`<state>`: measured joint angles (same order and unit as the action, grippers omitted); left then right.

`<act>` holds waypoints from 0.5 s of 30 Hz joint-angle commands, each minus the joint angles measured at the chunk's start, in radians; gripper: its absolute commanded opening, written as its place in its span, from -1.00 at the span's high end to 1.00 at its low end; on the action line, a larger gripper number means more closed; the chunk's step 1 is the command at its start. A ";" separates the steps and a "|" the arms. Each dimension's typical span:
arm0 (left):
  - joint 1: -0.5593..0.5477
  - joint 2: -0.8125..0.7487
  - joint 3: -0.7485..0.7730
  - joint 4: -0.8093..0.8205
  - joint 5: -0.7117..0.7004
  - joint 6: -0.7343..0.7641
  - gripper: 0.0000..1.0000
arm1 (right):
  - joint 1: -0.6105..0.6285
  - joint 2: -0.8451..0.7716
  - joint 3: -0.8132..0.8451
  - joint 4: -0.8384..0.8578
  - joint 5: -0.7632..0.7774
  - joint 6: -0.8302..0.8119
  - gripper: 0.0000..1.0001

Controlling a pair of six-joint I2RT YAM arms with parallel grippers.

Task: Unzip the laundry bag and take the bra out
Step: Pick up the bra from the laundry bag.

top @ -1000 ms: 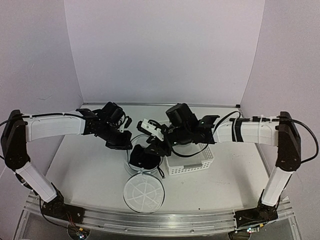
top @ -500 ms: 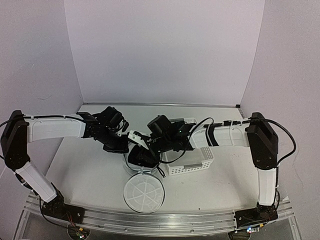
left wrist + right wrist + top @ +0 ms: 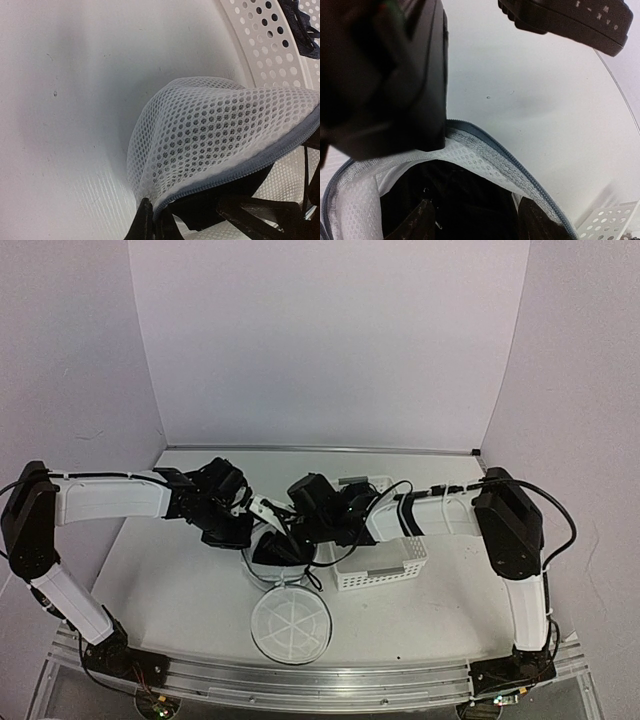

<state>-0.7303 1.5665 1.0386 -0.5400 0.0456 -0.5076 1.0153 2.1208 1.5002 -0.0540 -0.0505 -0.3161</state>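
1. The left gripper [image 3: 149,224] pinches the zipper edge of the translucent white mesh cylindrical laundry bag [image 3: 210,130].
2. The black soft fabric bra [image 3: 465,187] lies inside the unzipped bag.
3. The right gripper [image 3: 477,220], jaws apart, sits at the opening.

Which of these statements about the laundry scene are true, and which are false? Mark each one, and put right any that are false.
1. The mouth of the laundry bag is unzipped and open. True.
2. The left hand is open and touches nothing. False: it is shut on the bag's mesh edge, beside the zip.
3. The bra lies out on the table. False: the black fabric is inside the bag.
4. The right hand is open over the bag's mouth. True.
5. The white basket stands on the right arm's side of the bag. True.
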 commanded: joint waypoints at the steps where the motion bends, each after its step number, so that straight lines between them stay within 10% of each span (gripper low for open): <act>1: -0.006 -0.057 0.004 0.044 -0.036 -0.003 1.00 | -0.005 0.014 -0.040 0.038 0.031 0.020 -0.17; 15: 0.018 -0.067 -0.040 0.094 -0.027 -0.009 1.00 | -0.020 -0.009 -0.128 0.104 0.023 0.078 -0.15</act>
<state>-0.7227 1.5272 1.0115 -0.4873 0.0238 -0.5076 0.9993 2.1212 1.3605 0.0196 -0.0387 -0.2680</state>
